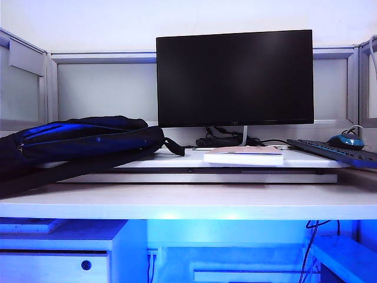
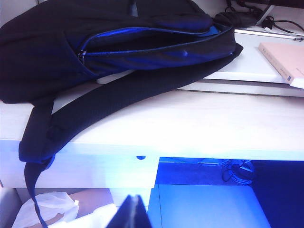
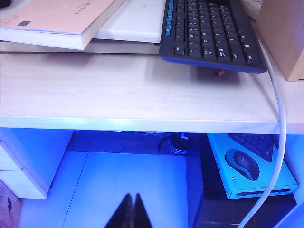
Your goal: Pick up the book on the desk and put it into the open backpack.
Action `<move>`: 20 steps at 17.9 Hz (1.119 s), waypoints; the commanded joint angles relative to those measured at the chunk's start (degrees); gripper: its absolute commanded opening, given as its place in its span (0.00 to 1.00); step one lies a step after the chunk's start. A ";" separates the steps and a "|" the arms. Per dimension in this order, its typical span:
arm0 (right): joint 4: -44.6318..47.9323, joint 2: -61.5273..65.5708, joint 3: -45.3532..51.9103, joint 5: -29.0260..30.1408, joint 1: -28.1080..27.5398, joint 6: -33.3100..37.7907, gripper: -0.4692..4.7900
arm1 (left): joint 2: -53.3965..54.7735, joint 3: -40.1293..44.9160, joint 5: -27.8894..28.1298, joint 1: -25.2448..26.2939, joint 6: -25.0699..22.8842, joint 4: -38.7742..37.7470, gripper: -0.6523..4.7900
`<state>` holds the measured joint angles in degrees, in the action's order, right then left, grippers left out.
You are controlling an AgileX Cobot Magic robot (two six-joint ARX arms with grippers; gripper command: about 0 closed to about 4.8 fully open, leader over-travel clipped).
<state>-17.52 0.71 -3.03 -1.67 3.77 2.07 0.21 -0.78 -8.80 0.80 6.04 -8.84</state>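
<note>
One thin book (image 1: pixel 244 155) lies flat on the low raised platform of the desk (image 1: pixel 188 203) in the exterior view, just below the dark monitor (image 1: pixel 234 76) and a little right of centre. To its left the backpack (image 1: pixel 76 141) slumps on its side over the platform's end, blue lining showing along the zipper, a strap trailing over the desk top. A dark keyboard (image 1: pixel 336 152) sits at the right with a mouse (image 1: pixel 346 140) behind it. Neither arm appears here.

In the left wrist view the left gripper (image 2: pixel 134 211) is held in front of the desk, higher than its top, its jaws pressed together with nothing between them. Beyond it the backpack fills much of the frame, its zipper mouth edged in blue, and one black strap (image 2: pixel 35 156) dangles over the desk edge. The book's corner shows on the platform, well apart from the bag.

In the right wrist view the right gripper (image 3: pixel 131 211) is also in front of the desk, higher than its top, jaws clenched and empty. The book rests on the platform, overhanging its edge, beside the keyboard, whose front also juts past it. A white cable (image 3: pixel 278 142) hangs over the desk.
</note>
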 commanded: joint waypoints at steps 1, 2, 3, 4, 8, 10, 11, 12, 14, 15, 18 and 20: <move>0.63 -0.02 0.15 0.35 0.02 0.46 0.09 | 0.00 0.37 -0.24 0.02 0.00 -0.59 0.11; 0.59 -0.02 0.17 0.33 0.02 1.11 0.09 | 0.00 0.37 -0.24 0.02 0.02 -0.59 0.11; 0.57 -0.02 0.17 0.35 0.02 1.11 0.09 | 0.00 0.37 -0.26 0.02 0.02 -0.59 0.11; 0.50 -0.02 0.17 0.35 0.02 1.11 0.09 | 0.00 0.37 -0.33 0.02 0.04 -0.57 0.11; -0.22 0.00 0.17 0.37 0.02 1.11 0.09 | 0.00 0.37 -0.42 0.02 3.41 -0.44 0.11; -0.15 0.00 0.15 0.55 0.02 1.14 0.09 | 0.00 0.37 -0.44 0.02 4.13 -0.02 0.11; 1.36 -0.02 0.13 0.59 0.02 1.14 0.09 | 0.00 0.24 -0.98 0.02 5.11 2.47 0.11; 2.93 -0.02 0.04 0.57 0.02 1.14 0.09 | 0.00 0.20 -2.34 0.02 6.67 4.85 0.11; 13.86 -0.02 -0.22 3.10 0.02 5.05 0.09 | 0.00 0.20 -8.44 0.02 17.25 17.77 0.15; 18.64 -0.02 -0.22 4.42 0.04 8.68 0.09 | 0.00 0.20 -9.07 0.02 20.33 21.99 0.25; 27.69 -0.02 -0.31 6.78 0.09 13.18 0.09 | 0.00 -0.35 -9.14 0.02 32.00 30.56 0.79; 28.55 0.00 -1.75 8.26 0.11 15.87 0.18 | 0.00 -2.16 -9.03 0.02 39.67 30.84 0.96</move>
<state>9.61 0.71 -3.51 5.67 3.79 15.55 0.21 -1.78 -17.61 0.80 39.88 20.80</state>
